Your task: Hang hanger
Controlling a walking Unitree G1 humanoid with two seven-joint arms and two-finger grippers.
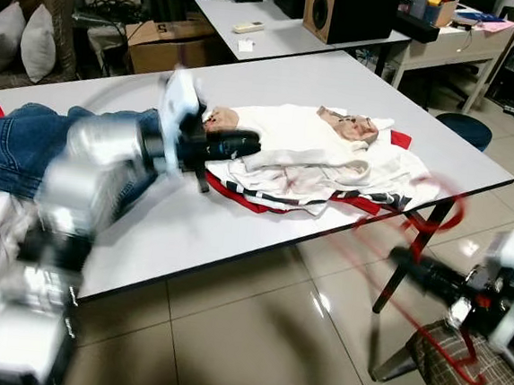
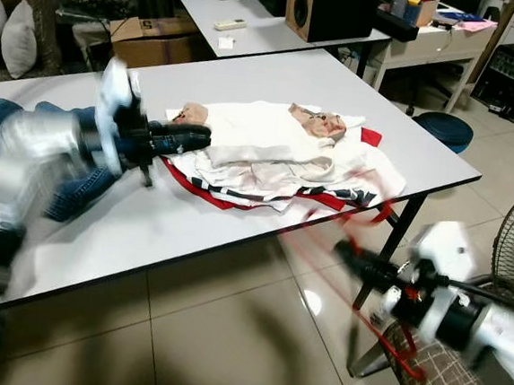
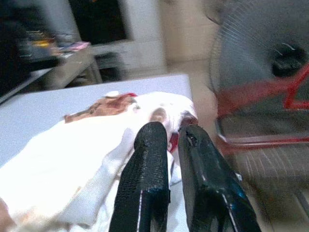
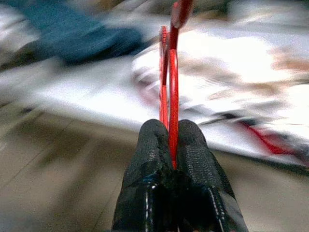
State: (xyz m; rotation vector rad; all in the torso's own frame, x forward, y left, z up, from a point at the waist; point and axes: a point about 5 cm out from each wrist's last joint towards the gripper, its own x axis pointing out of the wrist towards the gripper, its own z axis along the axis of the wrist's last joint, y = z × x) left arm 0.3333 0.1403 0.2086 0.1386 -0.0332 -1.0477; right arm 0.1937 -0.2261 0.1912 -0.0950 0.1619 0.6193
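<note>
Right end effector (image 4: 169,140) grips the red hanger (image 4: 173,87) at lower right; left end effector (image 3: 171,140) clenched empty by the clothes (image 1: 314,157). Hanging remains.

White table (image 1: 236,227), clothes (image 1: 314,157), jeans (image 1: 13,149).

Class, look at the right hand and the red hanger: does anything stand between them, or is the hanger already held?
Nothing stands between them. The right hand is shut on the red hanger, whose wire runs up from between its fingers, off the table's near edge. The left hand is moving by the white clothes on the table.
</note>
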